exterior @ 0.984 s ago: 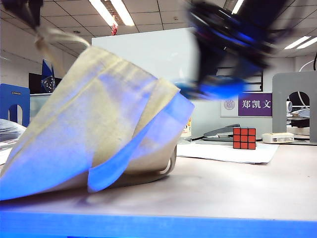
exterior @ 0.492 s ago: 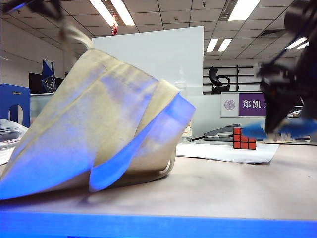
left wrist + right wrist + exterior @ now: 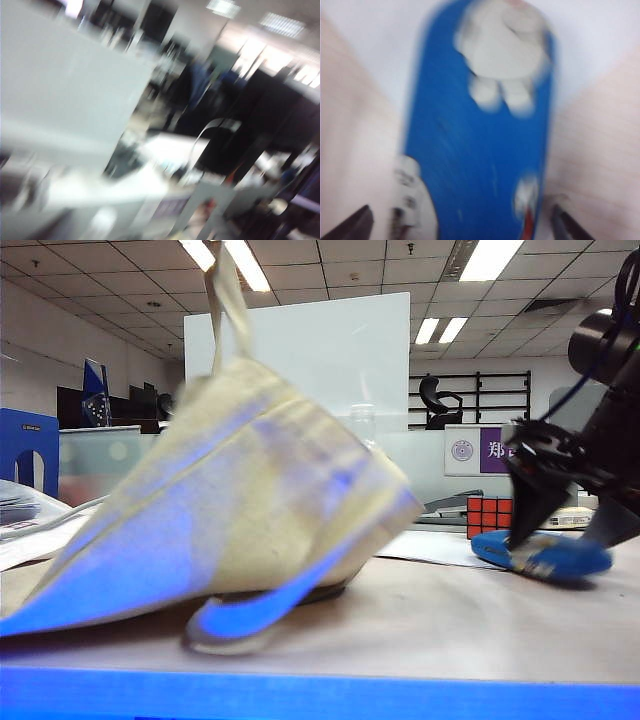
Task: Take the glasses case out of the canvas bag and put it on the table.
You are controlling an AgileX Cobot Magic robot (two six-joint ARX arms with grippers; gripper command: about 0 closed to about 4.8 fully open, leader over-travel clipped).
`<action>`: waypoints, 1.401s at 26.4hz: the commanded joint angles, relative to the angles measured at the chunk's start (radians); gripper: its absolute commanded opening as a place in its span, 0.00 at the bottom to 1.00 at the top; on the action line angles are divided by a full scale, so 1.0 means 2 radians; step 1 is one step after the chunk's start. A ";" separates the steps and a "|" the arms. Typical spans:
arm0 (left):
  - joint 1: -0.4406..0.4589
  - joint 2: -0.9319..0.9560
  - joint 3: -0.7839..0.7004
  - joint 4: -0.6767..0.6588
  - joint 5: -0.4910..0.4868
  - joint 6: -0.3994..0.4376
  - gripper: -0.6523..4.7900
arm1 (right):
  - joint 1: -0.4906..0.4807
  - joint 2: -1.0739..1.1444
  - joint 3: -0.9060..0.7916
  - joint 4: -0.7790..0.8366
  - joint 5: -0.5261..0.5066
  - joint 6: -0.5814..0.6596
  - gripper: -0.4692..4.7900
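Observation:
The canvas bag (image 3: 250, 510) is a beige cloth heap on the left of the table (image 3: 420, 625), blurred, with one strap (image 3: 225, 290) running up out of the exterior view. The blue glasses case (image 3: 545, 555) lies on the table at the right. My right gripper (image 3: 565, 535) stands over it, one dark finger on each side. In the right wrist view the case (image 3: 480, 145) fills the picture and the right gripper (image 3: 465, 227) is open, its fingertips (image 3: 355, 225) clear of the case's sides. My left gripper is not in view; its wrist view is a blur of the room.
A red Rubik's cube (image 3: 490, 512) stands behind the case, beside a white sheet of paper (image 3: 430, 545). Papers (image 3: 30, 525) and a blue bookend (image 3: 25, 450) sit at the far left. A white board (image 3: 330, 350) stands behind the bag.
The right gripper has come down to the right with the case, which now rests on the table. The bag has sagged and shifted, and the left gripper has gone from the view's top.

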 commanded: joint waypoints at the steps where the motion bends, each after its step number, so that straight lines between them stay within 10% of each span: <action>1: -0.010 0.021 0.010 0.117 -0.010 -0.091 1.00 | 0.001 -0.015 0.019 0.003 -0.082 0.033 0.91; 5: -0.012 0.062 0.038 0.222 -0.007 -0.262 1.00 | 0.001 -0.051 0.035 0.006 -0.152 0.035 0.91; 9: -0.012 0.081 0.050 0.346 -0.025 -0.304 0.97 | 0.001 -0.117 0.054 0.011 -0.150 0.037 0.91; 12: -0.006 0.066 0.052 0.363 0.021 -0.256 0.16 | -0.011 -0.196 0.070 0.004 -0.173 0.049 0.64; 15: 0.026 0.036 0.052 0.332 0.096 -0.234 0.11 | -0.013 -0.271 0.070 -0.007 -0.192 0.050 0.14; 17: 0.038 0.000 0.050 0.255 0.102 -0.196 0.11 | -0.023 -0.327 0.070 -0.012 -0.185 0.050 0.08; 20: 0.069 -0.108 0.050 -0.078 -0.072 0.112 0.11 | -0.043 -0.466 0.069 -0.010 -0.098 0.043 0.08; 22: 0.072 -0.140 0.050 -0.196 -0.192 0.175 0.11 | -0.043 -0.511 0.064 -0.001 -0.025 0.040 0.08; 24: 0.074 -0.158 0.040 -0.259 -0.237 0.136 0.11 | -0.045 -0.558 0.050 0.013 0.064 0.038 0.08; 26: 0.099 -0.183 -0.016 -0.247 -0.182 0.078 0.11 | -0.050 -0.623 0.007 0.033 0.084 0.059 0.08; 37: 0.119 -0.664 -0.551 -0.186 -0.206 0.179 0.11 | -0.046 -0.814 -0.357 0.054 0.094 0.097 0.09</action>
